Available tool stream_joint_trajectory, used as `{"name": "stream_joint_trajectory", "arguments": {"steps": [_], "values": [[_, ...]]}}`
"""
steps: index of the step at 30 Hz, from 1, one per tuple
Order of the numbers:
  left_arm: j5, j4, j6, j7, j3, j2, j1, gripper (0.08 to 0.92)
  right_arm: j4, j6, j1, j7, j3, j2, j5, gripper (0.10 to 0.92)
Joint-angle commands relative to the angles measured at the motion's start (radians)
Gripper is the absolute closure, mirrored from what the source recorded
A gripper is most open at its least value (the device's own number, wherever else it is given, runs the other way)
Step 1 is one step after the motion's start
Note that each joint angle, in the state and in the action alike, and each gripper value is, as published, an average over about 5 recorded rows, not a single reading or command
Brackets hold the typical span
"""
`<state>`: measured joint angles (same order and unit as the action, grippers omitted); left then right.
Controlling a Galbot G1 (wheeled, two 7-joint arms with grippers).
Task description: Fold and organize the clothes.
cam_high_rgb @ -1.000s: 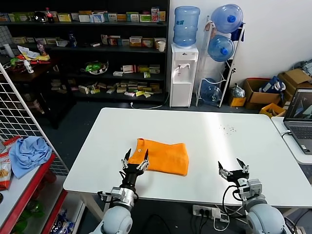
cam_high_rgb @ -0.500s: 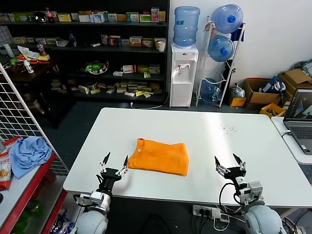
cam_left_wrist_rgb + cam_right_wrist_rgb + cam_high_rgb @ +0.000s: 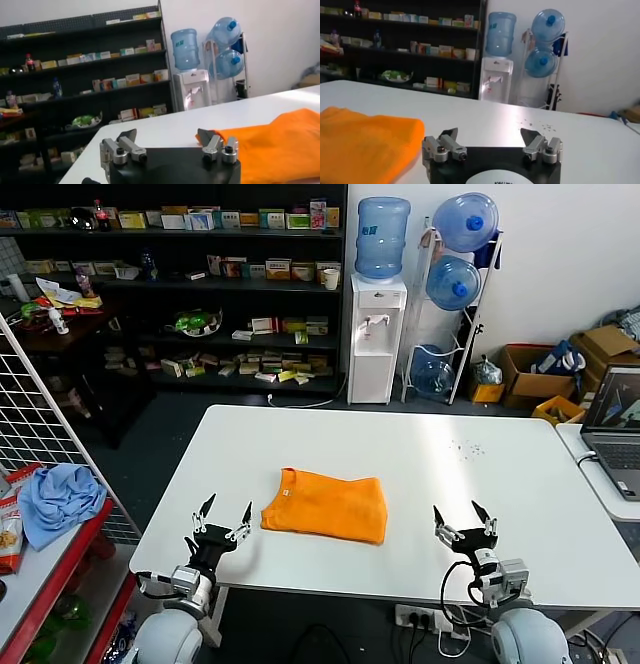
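Observation:
The orange T-shirt [image 3: 327, 504] lies folded into a small rectangle near the middle of the white table [image 3: 400, 454]; no lettering shows. My left gripper [image 3: 222, 519] is open and empty at the table's front left edge, left of the shirt and apart from it. My right gripper [image 3: 461, 522] is open and empty near the front edge, right of the shirt. The shirt also shows in the left wrist view [image 3: 280, 145], just beyond the open left gripper [image 3: 167, 137], and in the right wrist view [image 3: 365, 142] beside the open right gripper [image 3: 490, 135].
A light blue cloth [image 3: 60, 499] lies on a red rack at the left. A laptop [image 3: 615, 424] sits on a side table at the right. Dark shelves [image 3: 190, 294], a water dispenser [image 3: 378, 334] and cardboard boxes [image 3: 545, 374] stand behind the table.
My left gripper has drawn back from the shirt's left edge, moving left and toward the table's front edge, empty. My right gripper shifted slightly left. The shirt has not moved.

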<state>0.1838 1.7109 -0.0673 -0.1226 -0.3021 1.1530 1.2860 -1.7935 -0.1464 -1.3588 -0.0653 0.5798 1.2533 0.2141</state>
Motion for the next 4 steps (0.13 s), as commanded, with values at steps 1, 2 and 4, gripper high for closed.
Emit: {"name": "stream_joint_trajectory", "arguments": {"steps": [1, 2, 4], "values": [[-0.033, 0.04, 0.08, 0.036, -0.046, 0.009, 0.014, 0.177, -0.042, -0.074, -0.004, -0.006, 0.011, 0.041, -0.075, 0.203], [-0.035, 0.042, 0.081, 0.035, -0.048, 0.009, 0.016, 0.177, -0.043, -0.072, -0.004, -0.003, 0.011, 0.041, -0.076, 0.203], [-0.037, 0.044, 0.083, 0.033, -0.05, 0.01, 0.018, 0.177, -0.043, -0.069, -0.004, 0.001, 0.012, 0.042, -0.076, 0.203]]}}
